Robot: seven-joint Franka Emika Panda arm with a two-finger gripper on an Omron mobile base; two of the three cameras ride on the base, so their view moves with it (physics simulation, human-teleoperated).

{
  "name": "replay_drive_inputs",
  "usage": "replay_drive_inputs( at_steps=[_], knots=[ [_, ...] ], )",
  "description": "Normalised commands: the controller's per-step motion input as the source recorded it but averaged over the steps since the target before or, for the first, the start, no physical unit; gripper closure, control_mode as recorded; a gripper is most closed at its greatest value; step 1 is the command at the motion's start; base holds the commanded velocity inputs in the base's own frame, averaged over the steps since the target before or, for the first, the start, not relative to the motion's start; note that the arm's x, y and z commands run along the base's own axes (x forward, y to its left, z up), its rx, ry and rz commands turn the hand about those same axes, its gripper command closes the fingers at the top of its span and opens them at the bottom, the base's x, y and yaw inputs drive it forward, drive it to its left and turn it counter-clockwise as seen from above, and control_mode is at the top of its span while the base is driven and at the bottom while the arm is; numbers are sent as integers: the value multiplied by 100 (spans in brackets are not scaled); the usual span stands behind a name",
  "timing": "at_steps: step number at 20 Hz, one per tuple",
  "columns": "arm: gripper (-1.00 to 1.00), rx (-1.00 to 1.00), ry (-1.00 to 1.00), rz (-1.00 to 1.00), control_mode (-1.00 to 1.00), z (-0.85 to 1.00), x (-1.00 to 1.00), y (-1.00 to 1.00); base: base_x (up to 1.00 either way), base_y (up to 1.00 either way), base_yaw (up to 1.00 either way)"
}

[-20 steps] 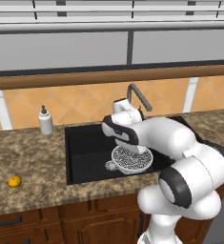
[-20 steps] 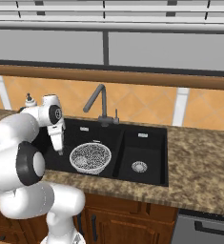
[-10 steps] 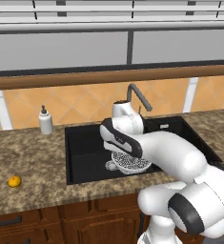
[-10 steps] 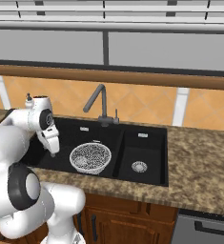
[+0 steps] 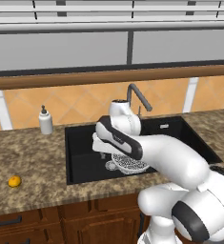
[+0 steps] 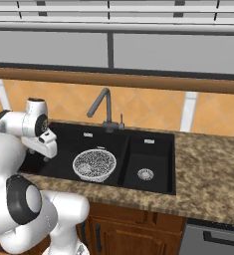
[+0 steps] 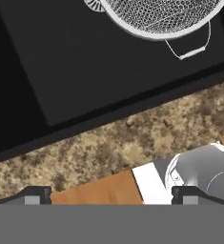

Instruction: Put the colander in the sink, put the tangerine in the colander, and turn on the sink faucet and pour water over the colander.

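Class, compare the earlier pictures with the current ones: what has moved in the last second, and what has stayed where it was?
The arm has swung leftward across the wide basin, carrying the open, empty gripper away from the colander, toward the sink's left edge. Nothing was grasped or released. The colander stays in the basin, the tangerine stays on the counter at left, and the faucet and soap bottle are unchanged.

Colander (image 6: 94,165) sits in the wide basin's right part; granite counter (image 5: 27,157) around tangerine (image 5: 14,181) lies open.
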Motion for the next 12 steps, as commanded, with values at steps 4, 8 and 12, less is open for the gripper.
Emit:
replay_drive_inputs(
  at_steps=[4,8,12],
  knots=[
    [-100,1,5,26,-100,3,4,70,0,0,0],
    [-100,4,1,24,-100,0,11,60,0,0,0],
    [-100,0,0,12,-100,0,6,64,0,0,0]
  ],
)
